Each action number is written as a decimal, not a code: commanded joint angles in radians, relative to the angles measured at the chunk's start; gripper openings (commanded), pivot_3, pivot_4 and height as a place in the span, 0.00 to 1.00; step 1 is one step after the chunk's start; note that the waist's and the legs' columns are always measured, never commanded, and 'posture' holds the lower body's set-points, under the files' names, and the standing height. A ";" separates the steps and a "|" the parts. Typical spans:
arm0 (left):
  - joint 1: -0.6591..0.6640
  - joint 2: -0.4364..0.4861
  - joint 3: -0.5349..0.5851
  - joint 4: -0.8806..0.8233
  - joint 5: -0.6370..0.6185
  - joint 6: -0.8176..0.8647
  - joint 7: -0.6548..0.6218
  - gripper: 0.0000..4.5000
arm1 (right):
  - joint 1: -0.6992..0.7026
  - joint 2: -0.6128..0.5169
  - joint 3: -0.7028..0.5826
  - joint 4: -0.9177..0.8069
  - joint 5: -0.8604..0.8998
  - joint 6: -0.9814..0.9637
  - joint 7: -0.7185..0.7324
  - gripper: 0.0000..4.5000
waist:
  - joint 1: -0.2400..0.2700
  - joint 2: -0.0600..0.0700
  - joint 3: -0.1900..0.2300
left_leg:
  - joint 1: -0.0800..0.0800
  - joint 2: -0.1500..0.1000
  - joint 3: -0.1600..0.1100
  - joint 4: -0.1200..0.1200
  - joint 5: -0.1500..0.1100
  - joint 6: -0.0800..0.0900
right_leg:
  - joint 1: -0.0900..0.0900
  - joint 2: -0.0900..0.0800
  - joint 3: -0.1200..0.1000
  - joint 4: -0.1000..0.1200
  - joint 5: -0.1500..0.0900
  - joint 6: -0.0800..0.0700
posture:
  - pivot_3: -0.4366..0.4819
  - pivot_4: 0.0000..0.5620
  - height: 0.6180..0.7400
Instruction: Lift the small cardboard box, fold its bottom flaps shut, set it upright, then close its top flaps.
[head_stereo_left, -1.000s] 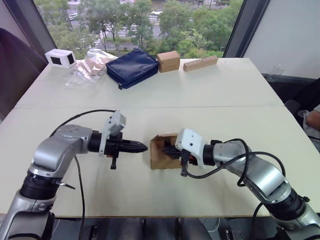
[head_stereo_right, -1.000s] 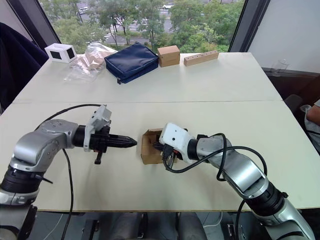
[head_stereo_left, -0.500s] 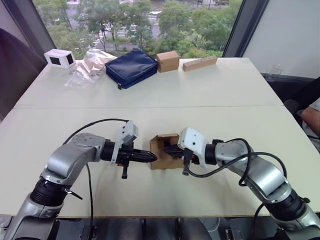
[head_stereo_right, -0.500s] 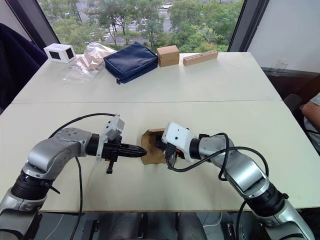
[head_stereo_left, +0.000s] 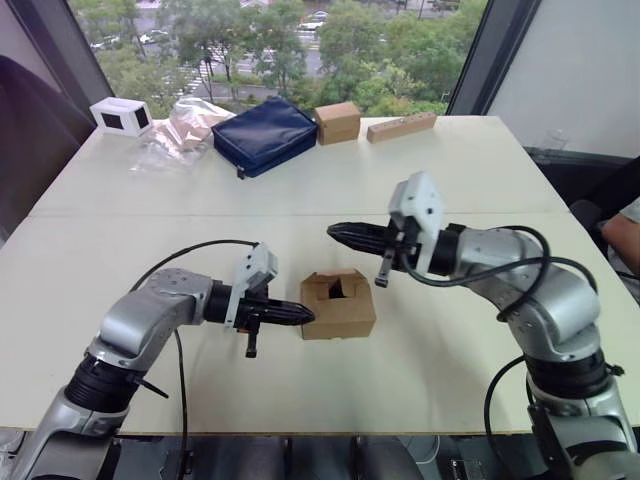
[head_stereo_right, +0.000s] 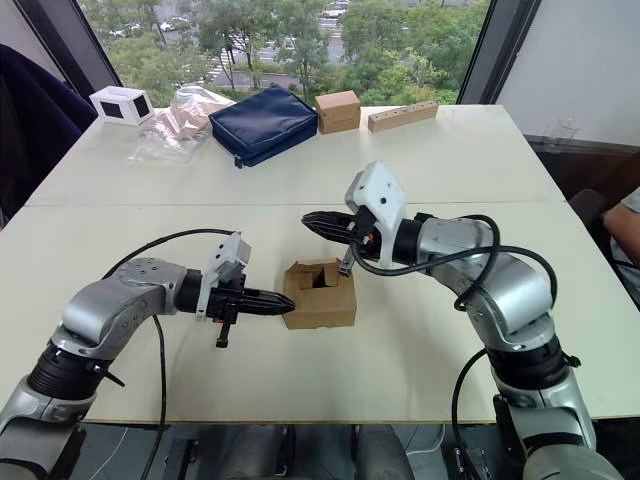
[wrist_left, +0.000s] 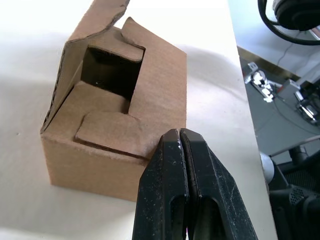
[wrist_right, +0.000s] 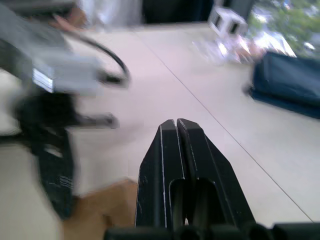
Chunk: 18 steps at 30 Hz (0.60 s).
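Observation:
The small cardboard box stands on the table between my arms, open end up. Its top flaps lie partly folded inward around a dark gap, and one flap still sticks up on the side away from the left gripper. The bottom flaps are hidden under the box. My left gripper is shut and empty, its tip touching the box's left side near the upper edge. My right gripper is shut and empty, hanging in the air above and behind the box, pointing left.
Along the far edge lie a white box, a clear plastic bag, a navy pouch, a small brown cube box and a long thin strip. A person sits at the right edge.
The right gripper has come away from the box and risen above and behind it. The box now sits with its partly folded end up. The left gripper stays at the box's left side.

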 joint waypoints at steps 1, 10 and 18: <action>0.002 0.002 0.016 -0.014 -0.010 -0.001 0.017 0.00 | 0.002 -0.030 0.058 -0.019 -0.052 -0.022 0.041 0.00 | -0.001 0.000 0.000 | 0.000 0.000 0.000 0.000 0.000 0.000 | 0.000 0.000 0.000 0.000 0.000 0.000 | 0.48 0.27 1.00; -0.017 -0.006 0.125 0.042 -0.094 0.052 0.055 0.00 | 0.075 -0.064 0.086 -0.092 -0.049 0.002 0.106 0.00 | -0.004 0.000 0.000 | 0.000 0.001 0.000 0.000 0.000 0.000 | 0.000 0.000 0.000 0.000 0.000 0.000 | 0.48 0.27 1.00; -0.071 -0.025 0.153 0.081 -0.109 0.047 0.084 0.00 | 0.101 -0.057 0.086 -0.113 -0.061 0.010 0.104 0.00 | 0.002 0.000 0.000 | 0.000 0.001 0.000 0.000 0.000 0.000 | 0.000 0.000 0.000 0.000 0.000 0.000 | 0.48 0.27 1.00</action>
